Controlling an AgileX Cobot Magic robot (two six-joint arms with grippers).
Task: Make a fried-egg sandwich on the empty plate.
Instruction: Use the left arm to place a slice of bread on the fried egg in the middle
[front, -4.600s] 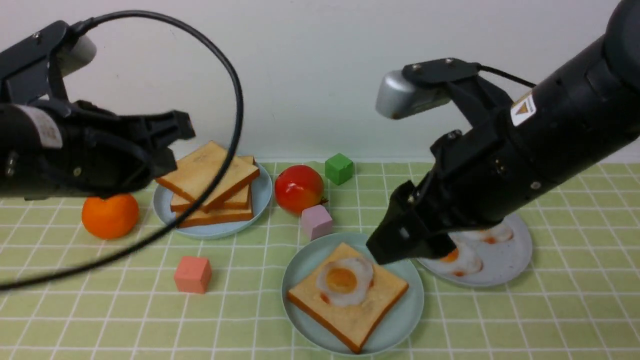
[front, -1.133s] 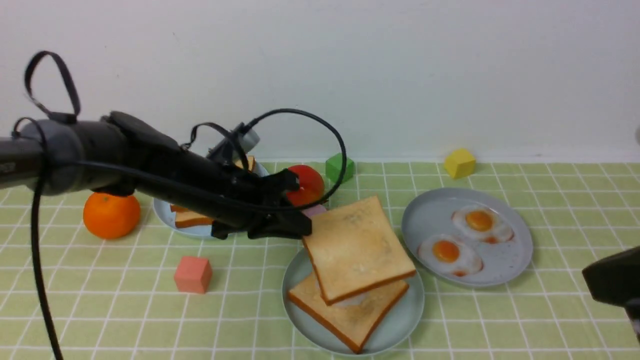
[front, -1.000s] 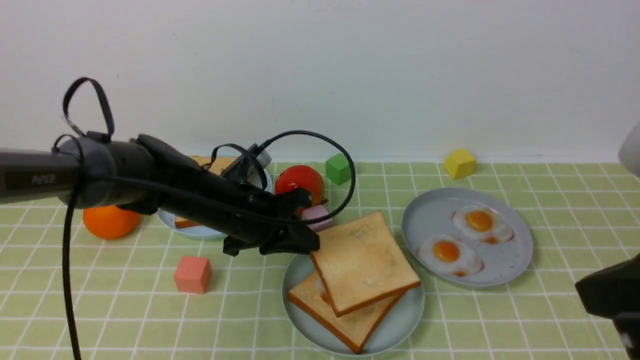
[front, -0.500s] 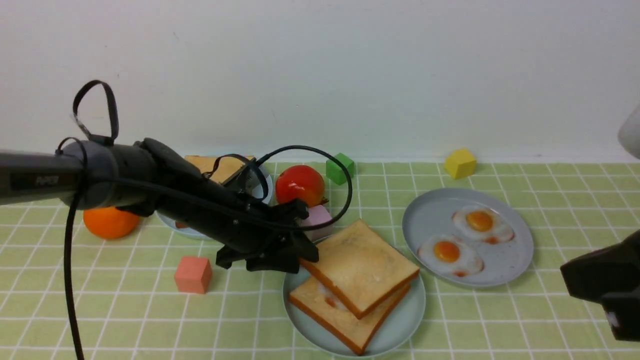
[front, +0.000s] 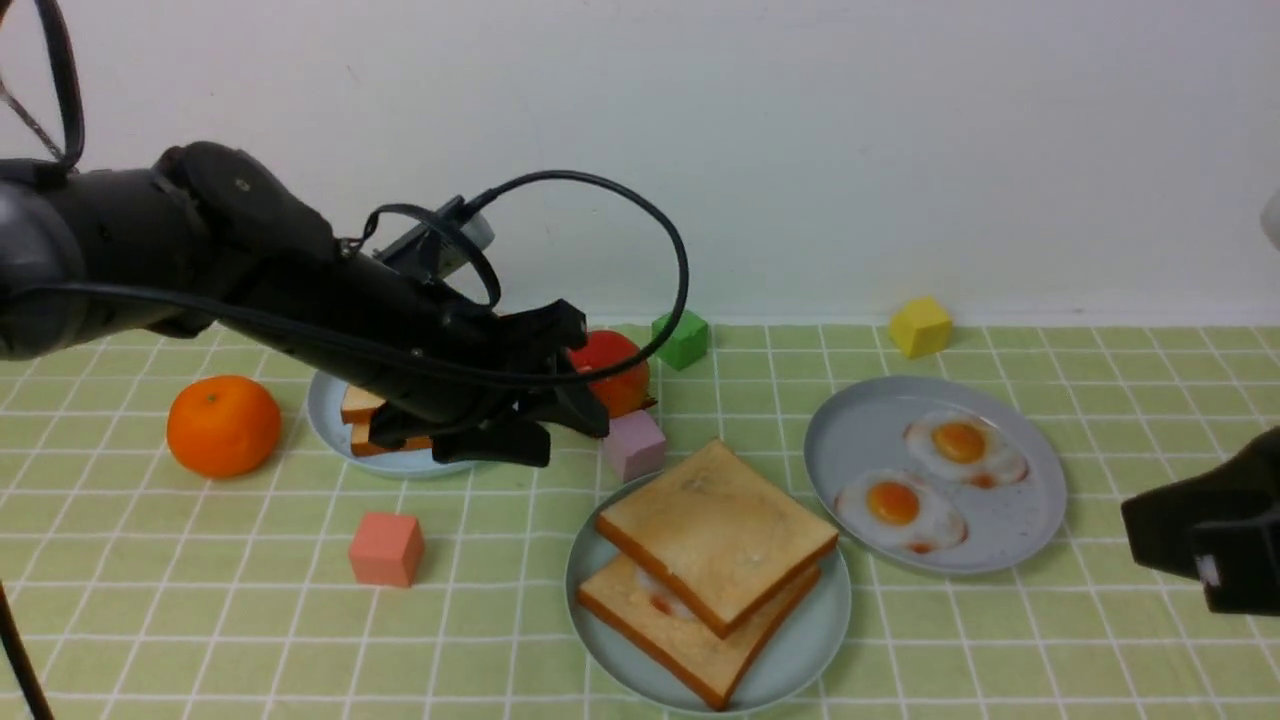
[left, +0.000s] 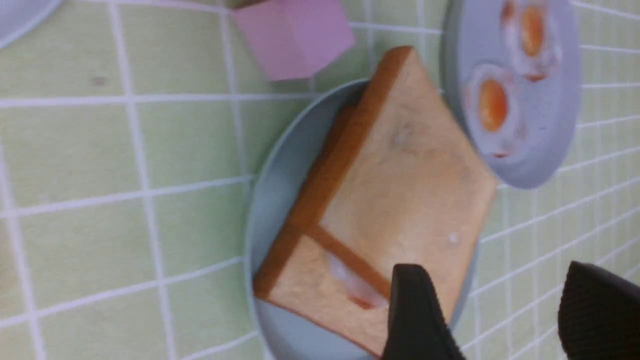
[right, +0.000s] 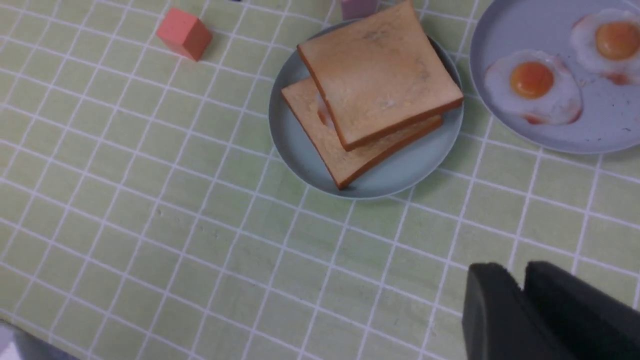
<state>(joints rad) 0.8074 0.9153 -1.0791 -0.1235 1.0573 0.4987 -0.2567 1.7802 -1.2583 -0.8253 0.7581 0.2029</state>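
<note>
The teal-green plate (front: 590, 558) sits front centre and holds the sandwich. The top toast (front: 715, 530) lies skewed on the bottom toast (front: 650, 625). Only a white and red sliver of the fried egg (front: 652, 592) peeks out between them. My left gripper (front: 565, 432) is open and empty, raised behind and left of the plate. Its wrist view shows the fingertips apart (left: 492, 280) beside the top toast (left: 410, 170). My right gripper (front: 1140, 530) is shut and empty at the right edge, also seen in its wrist view (right: 520, 280), away from the plate (right: 400, 175).
A grey plate (front: 1020, 530) with two fried eggs is right of the sandwich. A light-blue plate (front: 325, 430) with stacked toast sits under my left arm. An orange (front: 222, 425), a red fruit (front: 620, 375) and pink (front: 633, 443), coral (front: 385, 548), green (front: 681, 339) and yellow (front: 920, 326) cubes lie around.
My left gripper lowered the top toast onto the egg, let go of it, then rose back and to the left. The right gripper has moved up and to the right, and closed.
</note>
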